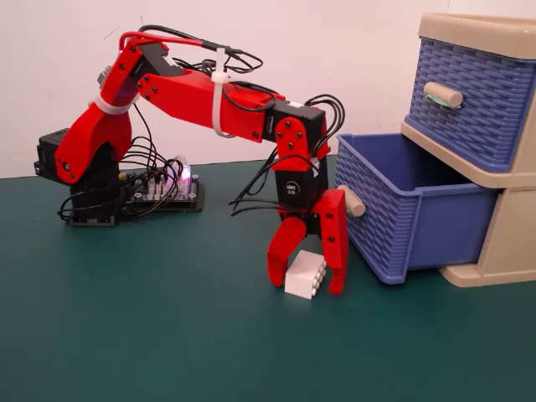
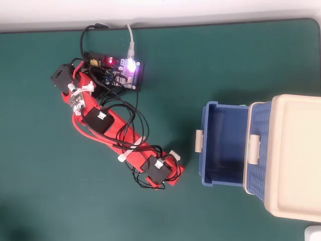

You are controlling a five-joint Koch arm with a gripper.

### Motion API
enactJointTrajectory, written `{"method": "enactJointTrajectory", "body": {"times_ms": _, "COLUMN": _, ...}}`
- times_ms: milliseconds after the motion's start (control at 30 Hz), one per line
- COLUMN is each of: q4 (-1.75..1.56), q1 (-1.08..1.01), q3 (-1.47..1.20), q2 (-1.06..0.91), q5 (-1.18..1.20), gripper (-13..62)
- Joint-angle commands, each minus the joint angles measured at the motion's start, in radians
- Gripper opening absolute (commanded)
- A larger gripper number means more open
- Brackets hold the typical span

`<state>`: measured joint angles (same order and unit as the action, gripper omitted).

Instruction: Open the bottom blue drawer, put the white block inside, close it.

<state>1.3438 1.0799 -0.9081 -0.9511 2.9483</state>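
Note:
The white block [image 1: 306, 274] rests on the green mat just left of the bottom blue drawer [image 1: 402, 219], which stands pulled out, its inside showing bare in the overhead view [image 2: 204, 150]. My red gripper [image 1: 307, 283] points straight down over the block, open, one finger [image 1: 280, 261] at its left side and the other [image 1: 337, 251] at its right. From overhead the wrist [image 2: 163, 170] covers nearly all of the block. The drawer's beige handle [image 1: 350, 201] is right behind the right finger.
The beige cabinet [image 1: 504, 239] stands at the right with the upper blue drawer [image 1: 469, 96] shut. A lit circuit board [image 1: 163, 188] with loose wires sits beside the arm's base [image 1: 79, 180] at the back left. A white wall rises behind the mat.

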Motion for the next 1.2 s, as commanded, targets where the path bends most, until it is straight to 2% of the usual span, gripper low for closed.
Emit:
{"method": "enactJointTrajectory", "body": {"times_ms": 0, "q4": 0.017, "q1": 0.028, "q3": 0.014, "q2": -0.017, "q5": 0.021, "gripper": 34.2}}
{"method": "enactJointTrajectory", "body": {"times_ms": 167, "q4": 0.049, "q1": 0.049, "q3": 0.008, "q2": -0.017, "q5": 0.023, "gripper": 33.0}}
{"method": "enactJointTrajectory", "body": {"times_ms": 233, "q4": 0.081, "q1": 0.052, "q3": 0.000, "q2": -0.015, "q5": 0.021, "gripper": 28.6}}
{"method": "enactJointTrajectory", "body": {"times_ms": 333, "q4": 0.167, "q1": 0.052, "q3": -0.011, "q2": -0.017, "q5": 0.020, "gripper": 9.5}}
{"method": "enactJointTrajectory", "body": {"times_ms": 400, "q4": 0.275, "q1": 0.051, "q3": -0.008, "q2": -0.020, "q5": 0.021, "gripper": -8.8}}
{"method": "enactJointTrajectory", "body": {"times_ms": 633, "q4": 0.359, "q1": 0.043, "q3": 0.000, "q2": -0.061, "q5": 0.041, "gripper": -8.0}}
{"method": "enactJointTrajectory", "body": {"times_ms": 833, "q4": 0.526, "q1": 0.015, "q3": 0.015, "q2": -0.483, "q5": -0.094, "gripper": -7.8}}
{"method": "enactJointTrajectory", "body": {"times_ms": 933, "q4": 0.511, "q1": 0.037, "q3": 0.083, "q2": -0.612, "q5": -0.186, "gripper": -7.7}}
{"method": "enactJointTrajectory", "body": {"times_ms": 1033, "q4": 0.483, "q1": 0.204, "q3": 0.245, "q2": -0.581, "q5": -0.201, "gripper": -7.6}}
{"method": "enactJointTrajectory", "body": {"times_ms": 1100, "q4": 0.449, "q1": 0.316, "q3": 0.391, "q2": -0.474, "q5": -0.202, "gripper": -7.7}}
{"method": "enactJointTrajectory", "body": {"times_ms": 1167, "q4": 0.403, "q1": 0.334, "q3": 0.537, "q2": -0.371, "q5": -0.206, "gripper": -7.6}}
